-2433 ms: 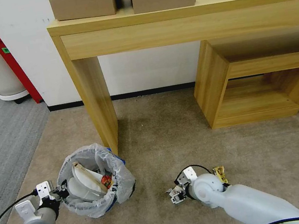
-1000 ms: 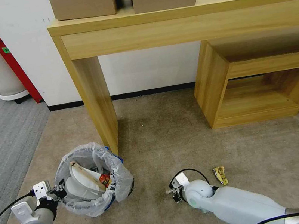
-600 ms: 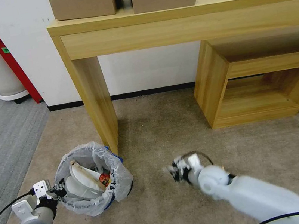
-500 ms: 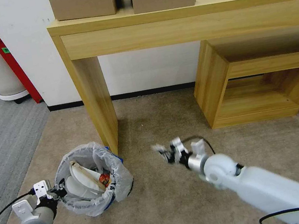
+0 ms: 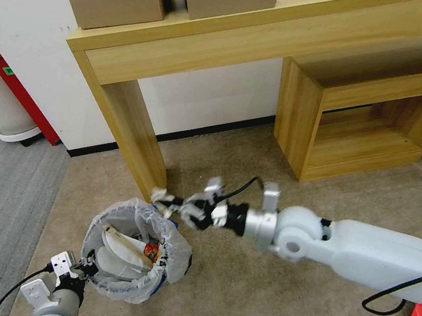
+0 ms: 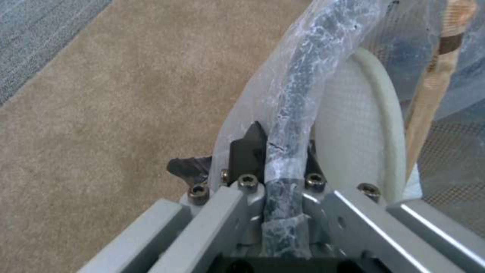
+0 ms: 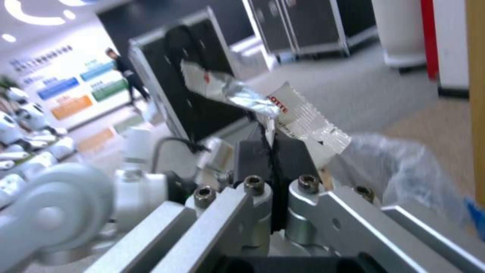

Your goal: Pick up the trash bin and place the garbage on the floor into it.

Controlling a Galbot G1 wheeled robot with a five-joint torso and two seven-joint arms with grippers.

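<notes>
The small round trash bin [image 5: 135, 255] with its translucent white plastic bag liner stood on the tan carpet just beside the light wooden table leg [image 5: 136, 138], with a white slipper [image 5: 122, 252] and a red scrap inside. The left gripper [image 5: 86, 266] was at the bin's rim on the side away from that leg, its fingers [image 6: 252, 148] pressed together on the bag-covered dark rim [image 6: 298, 94]. The right gripper [image 5: 173, 206] reached over the bin's edge nearest the table leg, pinching a crinkled silver-and-white snack wrapper [image 7: 273, 106] between closed fingers [image 7: 257, 159], the wrapper sticking up above the bag liner [image 7: 404, 170].
</notes>
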